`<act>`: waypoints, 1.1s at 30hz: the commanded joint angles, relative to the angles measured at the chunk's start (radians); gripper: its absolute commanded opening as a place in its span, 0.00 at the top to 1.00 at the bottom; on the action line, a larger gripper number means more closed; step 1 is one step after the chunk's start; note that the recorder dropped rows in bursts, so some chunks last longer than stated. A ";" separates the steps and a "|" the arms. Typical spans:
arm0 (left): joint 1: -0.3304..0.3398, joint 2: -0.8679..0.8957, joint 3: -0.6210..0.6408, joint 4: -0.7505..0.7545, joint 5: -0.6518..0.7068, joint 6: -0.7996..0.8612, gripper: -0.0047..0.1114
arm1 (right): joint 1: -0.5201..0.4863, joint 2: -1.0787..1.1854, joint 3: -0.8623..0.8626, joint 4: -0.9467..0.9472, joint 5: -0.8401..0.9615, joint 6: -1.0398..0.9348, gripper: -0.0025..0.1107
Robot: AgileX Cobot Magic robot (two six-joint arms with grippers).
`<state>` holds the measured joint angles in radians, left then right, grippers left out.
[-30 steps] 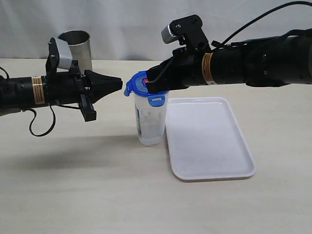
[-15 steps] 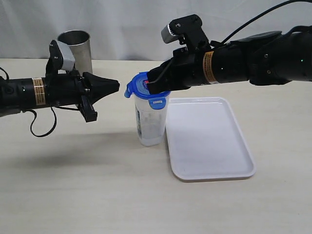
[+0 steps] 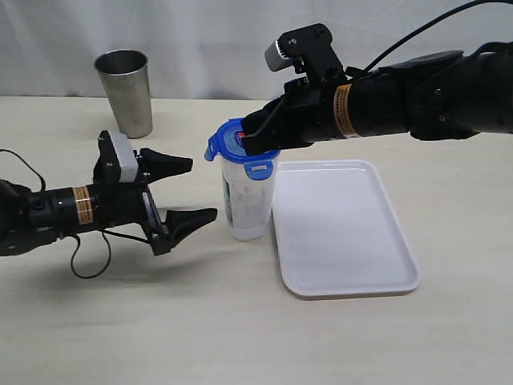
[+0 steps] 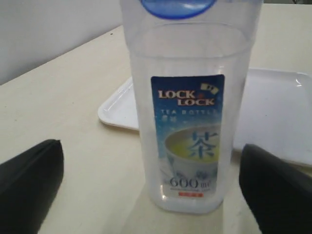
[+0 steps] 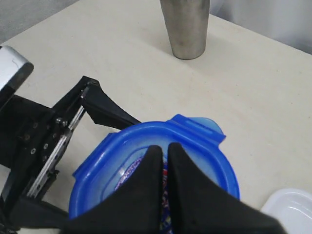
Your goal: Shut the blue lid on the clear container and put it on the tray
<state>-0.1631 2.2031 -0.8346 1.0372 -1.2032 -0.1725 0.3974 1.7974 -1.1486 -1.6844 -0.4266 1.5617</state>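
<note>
- Exterior view: your left gripper (image 3: 203, 188) hangs low over the table (image 3: 120, 321) with its jaws spread wide, holding nothing, just short of the clear container (image 3: 247, 204).
- The container stands upright on the table just beside the tray (image 3: 345, 233), not on it. The blue lid (image 3: 227, 143) sits on top, one flap sticking out.
- Your right gripper (image 3: 255, 143) rests on the lid from above. A steel cup (image 3: 124, 90) stands well behind.
- Left wrist view: the container's label faces you, and the two fingers (image 4: 29, 180) flank it without touching.
- Right wrist view: your right fingers (image 5: 146, 195) are pinched together, gripping nothing, tips on the lid's middle.
</note>
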 commanded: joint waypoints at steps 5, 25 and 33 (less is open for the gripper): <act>-0.124 0.004 -0.057 -0.056 0.045 -0.013 0.10 | 0.001 0.026 0.022 -0.060 0.006 0.005 0.94; -0.227 0.111 -0.175 -0.109 0.025 0.007 0.10 | 0.001 0.026 0.022 -0.060 0.002 0.005 0.94; -0.231 0.111 -0.177 -0.109 0.025 0.011 0.10 | 0.001 0.026 0.022 -0.060 0.002 0.005 0.94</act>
<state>-0.3834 2.3147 -1.0077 0.9095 -1.1681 -0.1551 0.3974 1.7974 -1.1486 -1.6865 -0.4285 1.5617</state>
